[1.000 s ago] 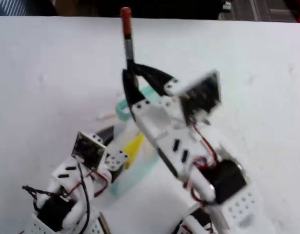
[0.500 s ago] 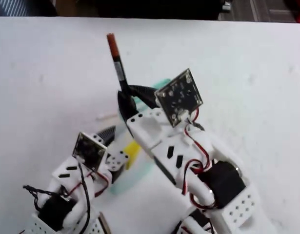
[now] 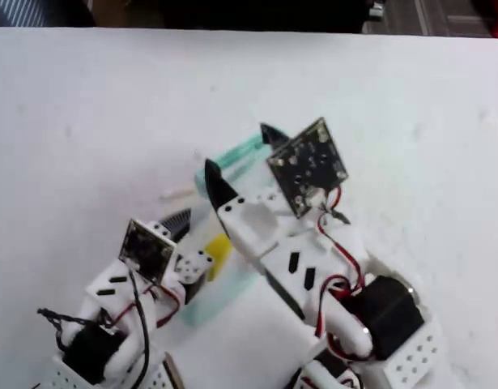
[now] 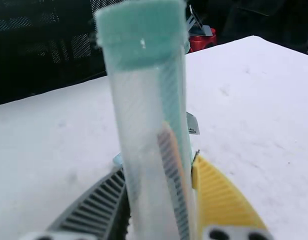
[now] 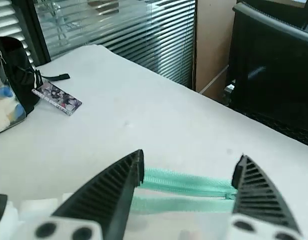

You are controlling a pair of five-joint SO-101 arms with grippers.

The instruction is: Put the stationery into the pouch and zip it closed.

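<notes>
Pouch middle: in the high view the pouch (image 3: 242,151) runs back from the right tool (image 3: 238,148) and is hidden under the right arm (image 3: 301,263).
Pouch base: cut off by the picture's edge at the left tool (image 4: 159,167).
Contents: a striped item (image 4: 170,170) inside the pouch, blurred, kind unclear.
White scrap (image 3: 177,193): on the worktop (image 3: 87,105) just ahead of the left tool, too small to tell.

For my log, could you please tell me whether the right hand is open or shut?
Open: the right hand has its two dark fingers spread wide, holding nothing, with the pouch's teal zipper visible between them.
</notes>
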